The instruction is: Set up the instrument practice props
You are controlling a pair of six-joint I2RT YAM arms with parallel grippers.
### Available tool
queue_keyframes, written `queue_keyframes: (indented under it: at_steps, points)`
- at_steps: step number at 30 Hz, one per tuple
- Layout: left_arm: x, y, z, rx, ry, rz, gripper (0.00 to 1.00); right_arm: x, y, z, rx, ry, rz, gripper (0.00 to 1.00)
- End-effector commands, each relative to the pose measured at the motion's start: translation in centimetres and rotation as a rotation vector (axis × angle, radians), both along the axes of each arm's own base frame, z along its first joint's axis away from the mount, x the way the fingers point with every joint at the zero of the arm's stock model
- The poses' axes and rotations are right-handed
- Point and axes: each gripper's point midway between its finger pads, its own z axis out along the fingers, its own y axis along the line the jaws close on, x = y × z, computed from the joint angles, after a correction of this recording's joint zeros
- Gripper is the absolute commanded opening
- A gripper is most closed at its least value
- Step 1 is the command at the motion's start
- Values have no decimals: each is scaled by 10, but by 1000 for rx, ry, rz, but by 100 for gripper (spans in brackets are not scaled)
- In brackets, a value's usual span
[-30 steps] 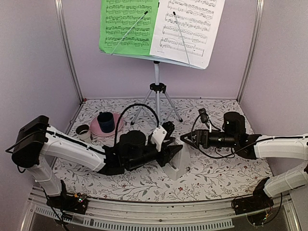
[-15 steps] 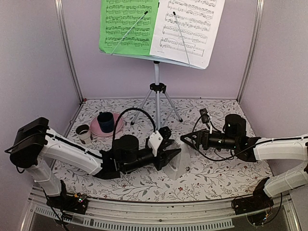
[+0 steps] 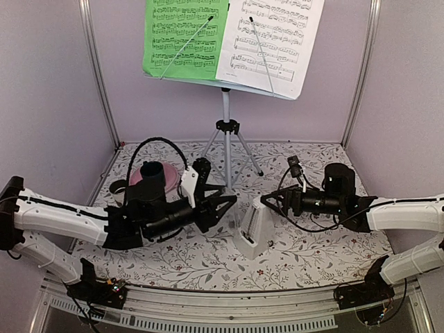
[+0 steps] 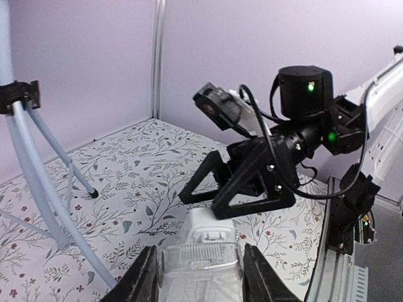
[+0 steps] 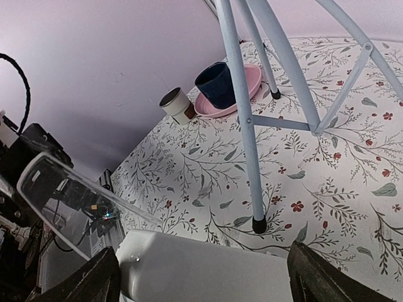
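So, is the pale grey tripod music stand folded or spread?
Spread: the pale grey tripod music stand has its legs splayed, with its feet on the floral table.

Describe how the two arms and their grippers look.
The left arm and right arm have white shells over black joints, with black cables looping by the wrists. The left gripper and right gripper each have two black, triangular, open-frame fingers. Green lights glow on the right wrist's black housing.
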Motion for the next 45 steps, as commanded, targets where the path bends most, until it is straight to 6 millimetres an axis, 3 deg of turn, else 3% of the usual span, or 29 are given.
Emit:
queue_keyframes:
  at_steps: [1,7,11,21,28,31,33,39,45]
  points:
    - [30,41,-28,102,217,169,0,-14,-26,-69,-221,164,-24,93]
    - [59,106,-81,329,499,387,0,-14,-20,-48,-177,129,6,94]
    - [79,136,-108,432,644,451,0,-13,-17,-40,-162,112,17,96]
    - [127,164,-171,635,778,517,0,-11,-7,-4,-96,45,57,99]
    - [152,173,-206,712,814,529,0,-18,-5,25,-49,-15,92,99]
    - [159,173,-213,733,815,532,1,-20,-7,31,-39,-21,91,99]
    - [164,172,-211,729,808,533,7,-22,-10,30,-46,-15,83,99]
    - [171,171,-201,708,794,526,49,-35,-23,23,-77,11,70,99]
    - [164,161,-175,619,767,481,77,-55,-35,-9,-99,107,77,99]
